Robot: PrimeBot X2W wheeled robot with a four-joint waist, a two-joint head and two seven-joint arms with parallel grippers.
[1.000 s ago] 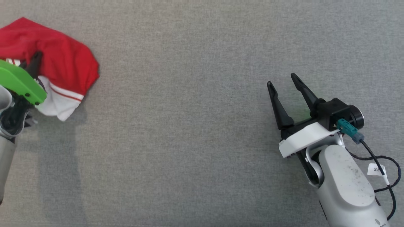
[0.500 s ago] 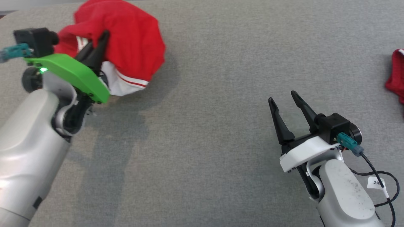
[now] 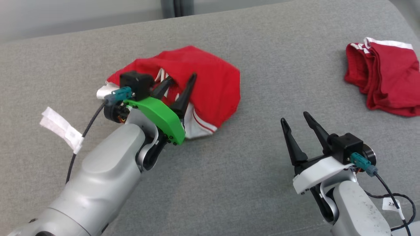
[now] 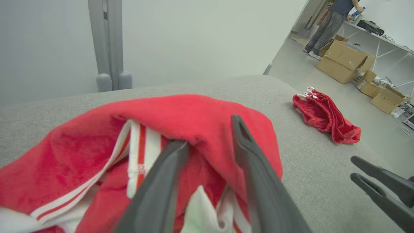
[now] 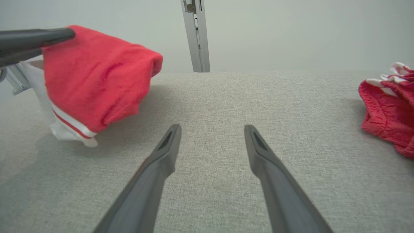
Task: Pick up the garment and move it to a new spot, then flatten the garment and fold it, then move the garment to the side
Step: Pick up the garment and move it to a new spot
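I see my left claw [image 3: 181, 77] parted, its tips in the folds of the red garment [image 3: 216, 88], upper centre. My right claw [image 3: 294, 117], wide and empty, sits well apart, lower right.

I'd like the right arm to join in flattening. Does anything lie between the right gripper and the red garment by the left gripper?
Nothing visible does: only bare grey surface separates the right gripper from the red garment. The second red garment lies off to the right, outside that path.
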